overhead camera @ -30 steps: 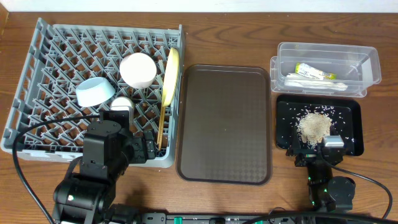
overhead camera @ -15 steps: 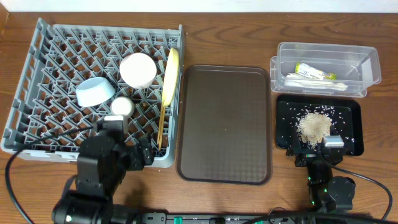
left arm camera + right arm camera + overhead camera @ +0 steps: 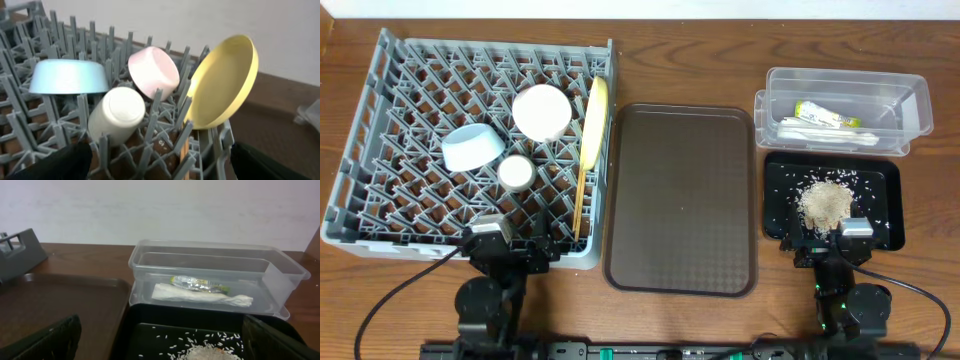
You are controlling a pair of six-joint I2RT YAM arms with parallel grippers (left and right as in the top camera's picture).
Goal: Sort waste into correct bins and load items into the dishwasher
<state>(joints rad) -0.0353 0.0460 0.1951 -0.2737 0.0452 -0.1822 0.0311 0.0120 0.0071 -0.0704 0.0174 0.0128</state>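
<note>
Left arm (image 3: 503,248) has drawn back to the front edge of the dish rack (image 3: 360,130), still over it.
The small white cup (image 3: 516,172) stays among the pegs beside the light blue bowl (image 3: 472,148). The left fingers (image 3: 55,162) and right fingers (image 3: 50,340) are spread wide and empty. With the wrapper (image 3: 825,117) in the clear tub (image 3: 915,105) and the rice (image 3: 824,203) on the black tray (image 3: 885,180), the task looks finished.

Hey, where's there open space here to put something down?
The brown tray, between the rack and the black tray, is bare. So are the rack's back rows. Crowded: the rack's middle, with blue bowl, pink bowl, cup and plate; rice litters the black tray.
</note>
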